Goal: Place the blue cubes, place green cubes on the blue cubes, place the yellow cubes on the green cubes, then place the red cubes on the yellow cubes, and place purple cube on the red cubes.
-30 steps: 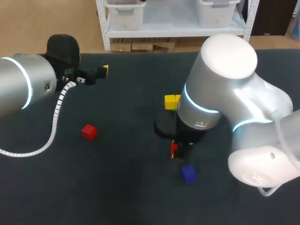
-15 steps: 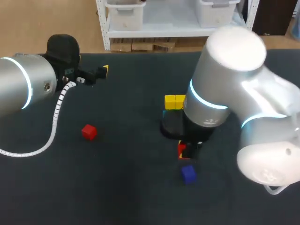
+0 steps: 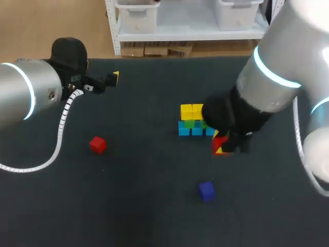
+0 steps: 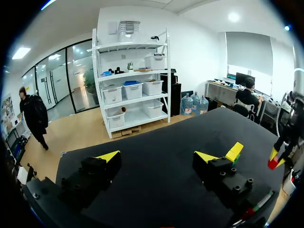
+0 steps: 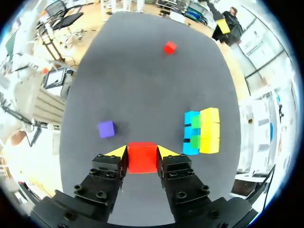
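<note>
Red cube (image 5: 142, 157) gripped by the right hand (image 3: 222, 146), whose two yellow-tipped fingers press on opposite flat faces. The hand hangs just beside the stack, where blue cubes (image 3: 190, 130) form the base, green cubes (image 3: 189, 123) the middle and yellow cubes (image 3: 192, 110) the top. A second red cube (image 3: 97, 144) lies well apart on the dark desk (image 3: 144, 200), and the purple cube (image 3: 206, 190) sits near the stack on the robot's side. The left hand (image 4: 159, 159) is empty, with its fingers spread wide at the far left of the desk.

The held cube appears small, rigid and probably light, so a moderate squeeze should suffice. Its smooth faces could let it twist if the hold were near an edge. The present hold, centred on two parallel sides, leaves the underside free to seat on the yellow layer. The stack looks loose, so a sideways nudge could topple it.
</note>
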Controlling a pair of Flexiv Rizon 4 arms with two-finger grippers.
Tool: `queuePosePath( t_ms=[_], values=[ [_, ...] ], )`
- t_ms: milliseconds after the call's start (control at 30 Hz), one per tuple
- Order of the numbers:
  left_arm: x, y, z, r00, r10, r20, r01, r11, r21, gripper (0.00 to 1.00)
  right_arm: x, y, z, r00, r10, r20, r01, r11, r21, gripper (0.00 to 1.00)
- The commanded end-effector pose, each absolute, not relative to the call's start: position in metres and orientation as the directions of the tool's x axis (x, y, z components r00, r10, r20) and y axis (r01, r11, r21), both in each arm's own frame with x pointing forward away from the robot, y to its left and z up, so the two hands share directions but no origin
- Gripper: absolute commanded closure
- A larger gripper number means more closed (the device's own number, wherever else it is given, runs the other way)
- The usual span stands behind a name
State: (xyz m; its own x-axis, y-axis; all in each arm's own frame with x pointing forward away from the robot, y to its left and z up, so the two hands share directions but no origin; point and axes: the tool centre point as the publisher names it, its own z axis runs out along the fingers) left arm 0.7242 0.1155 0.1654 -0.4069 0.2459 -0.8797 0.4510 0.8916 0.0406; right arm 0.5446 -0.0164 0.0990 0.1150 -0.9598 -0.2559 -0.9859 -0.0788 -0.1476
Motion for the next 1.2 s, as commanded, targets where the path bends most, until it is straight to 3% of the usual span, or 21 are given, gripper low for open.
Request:
queuePosePath(
  t_ms=[33,1200],
  values=[
    [0.723,0.114,0.164,-0.401,0.241,-0.884,0.442,0.896,0.044,0.00,0.559,-0.026,0.127,0.151,-0.958,-0.245,-0.986,-0.126,-0.113,1.00],
    [0.723,0.114,0.164,-0.401,0.241,-0.884,0.442,0.896,0.044,0.00,0.656,0.000,0.107,0.073,-0.979,-0.190,-0.996,-0.083,0.042,1.00]
  ],
)
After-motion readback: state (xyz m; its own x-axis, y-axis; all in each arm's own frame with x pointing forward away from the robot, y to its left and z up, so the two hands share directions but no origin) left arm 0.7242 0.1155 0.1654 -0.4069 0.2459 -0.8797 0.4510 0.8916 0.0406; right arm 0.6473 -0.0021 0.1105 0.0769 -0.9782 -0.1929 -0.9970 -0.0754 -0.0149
